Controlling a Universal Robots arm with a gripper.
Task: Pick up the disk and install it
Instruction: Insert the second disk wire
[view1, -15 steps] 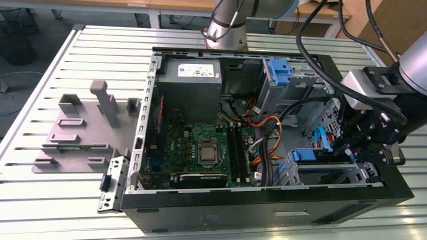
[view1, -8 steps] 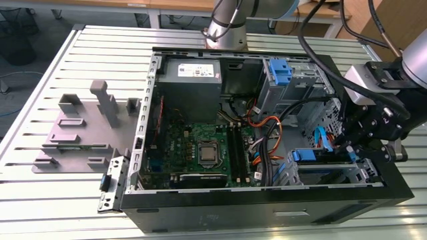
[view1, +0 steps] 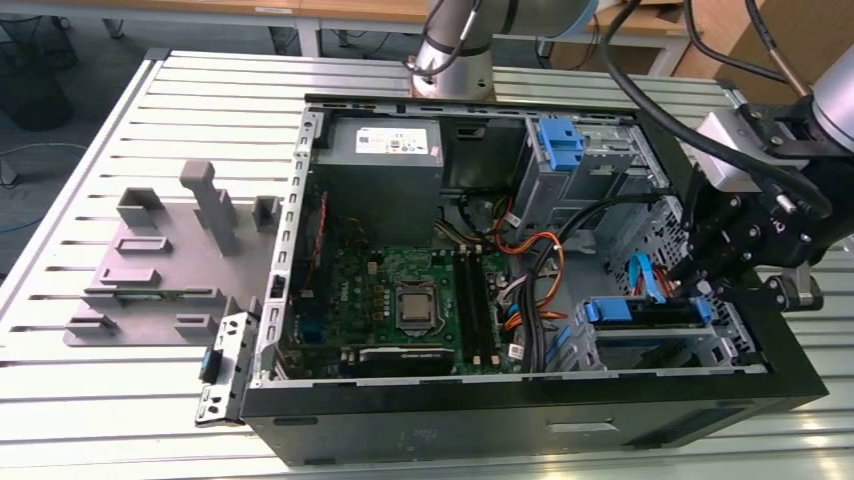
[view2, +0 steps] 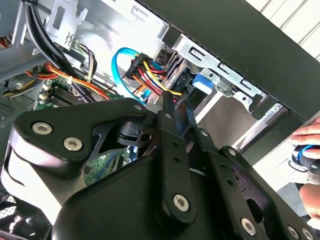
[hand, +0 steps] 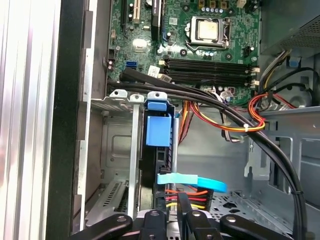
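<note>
The disk (view1: 643, 312) sits in the drive cage (view1: 594, 345) in the lower right of the exterior view, inside the open computer case (view1: 534, 415). Its blue carrier rails lie across the cage's top. In the first wrist view the disk (hand: 159, 131) stands edge-on between the cage's metal walls, its blue carrier tab close to the cage's front lip.

The gripper (view1: 705, 288) hangs at the right edge of the exterior view, just beside the cage and over the case's right wall. In the first wrist view the gripper (hand: 171, 220) is close to the disk's rear edge, where red, yellow and black wires and a light blue data cable (hand: 192, 181) cross. Whether the gripper (view2: 175, 112) is apart, together or clamped on anything cannot be told.

Left of the cage in the exterior view lies the green motherboard (view1: 400, 300). The grey power supply (view1: 380, 150) is above it, and a blue bracket (view1: 561, 145) sits in the upper bay. The case rests on a slatted metal table (view1: 200, 90). A grey fixture block (view1: 160, 270) stands on that table at the frame's left. A person's hand (view2: 310, 137) shows in the second wrist view, outside the case.
</note>
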